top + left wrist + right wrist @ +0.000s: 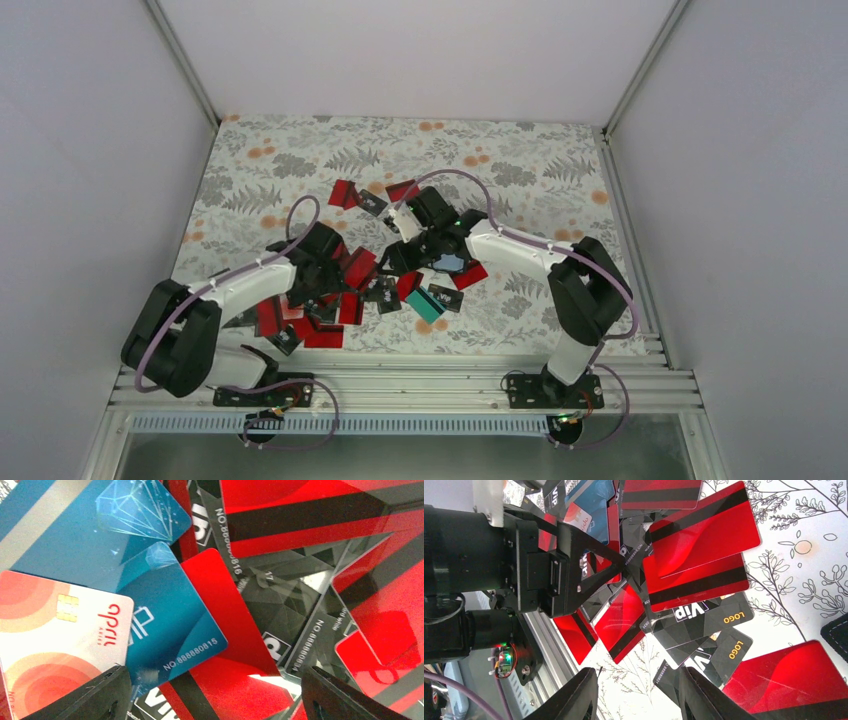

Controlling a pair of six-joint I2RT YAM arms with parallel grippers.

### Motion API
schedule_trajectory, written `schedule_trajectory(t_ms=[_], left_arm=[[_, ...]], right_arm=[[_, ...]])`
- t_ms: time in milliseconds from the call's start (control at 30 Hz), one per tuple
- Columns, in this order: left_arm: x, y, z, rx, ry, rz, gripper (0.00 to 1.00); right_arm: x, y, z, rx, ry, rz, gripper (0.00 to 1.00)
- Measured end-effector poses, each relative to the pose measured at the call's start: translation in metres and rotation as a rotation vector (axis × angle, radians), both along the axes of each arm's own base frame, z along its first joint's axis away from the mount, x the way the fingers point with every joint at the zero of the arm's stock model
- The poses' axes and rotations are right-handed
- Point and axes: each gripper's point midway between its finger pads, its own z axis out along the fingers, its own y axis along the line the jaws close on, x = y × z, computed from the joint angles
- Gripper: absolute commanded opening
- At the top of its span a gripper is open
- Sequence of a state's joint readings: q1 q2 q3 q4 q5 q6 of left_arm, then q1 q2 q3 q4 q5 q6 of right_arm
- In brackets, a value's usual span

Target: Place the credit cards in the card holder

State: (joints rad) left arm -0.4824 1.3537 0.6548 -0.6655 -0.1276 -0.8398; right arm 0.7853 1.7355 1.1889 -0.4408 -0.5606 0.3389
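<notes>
The credit cards lie in a loose overlapping heap [350,290] mid-table, mostly red, some black with white print, one teal [425,303]. My left gripper [328,290] hovers low over the heap. In its wrist view the jaws are open wide [220,700] above a red card [235,680], a blue card [170,625] and a pale orange chip card [55,635]. My right gripper [396,262] stands open [639,695] over bare cloth, a black card corner [671,677] beside one finger. At the right wrist view's right edge a stitched black corner [836,632] looks like the card holder.
The floral cloth [300,160] covers the table, with white walls on three sides. An aluminium rail [400,385] runs along the near edge. A few cards [355,197] lie apart at the back. The left arm's wrist [524,565] fills the right wrist view's left side.
</notes>
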Motion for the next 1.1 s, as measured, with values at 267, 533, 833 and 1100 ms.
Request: schedule_trajectory(t_ms=[267,533,833,1100], left_arm=[[0.003,-0.015,0.011,-0.031,0.026,0.004,0.82],[-0.008,-0.011,-0.006,0.016,0.124,0.044,0.79],[-0.002,-0.016,-0.009,0.010,0.141,0.057,0.59],[0.000,-0.016,-0.012,0.009,0.112,0.067,0.50]], right_arm=[[-0.001,-0.002,-0.005,-0.007,-0.012,0.009,0.43],[-0.007,-0.009,-0.019,-0.026,-0.010,0.027,0.43],[-0.011,-0.012,-0.026,-0.037,-0.021,0.051,0.43],[-0.010,-0.013,-0.027,-0.041,-0.043,0.069,0.43]])
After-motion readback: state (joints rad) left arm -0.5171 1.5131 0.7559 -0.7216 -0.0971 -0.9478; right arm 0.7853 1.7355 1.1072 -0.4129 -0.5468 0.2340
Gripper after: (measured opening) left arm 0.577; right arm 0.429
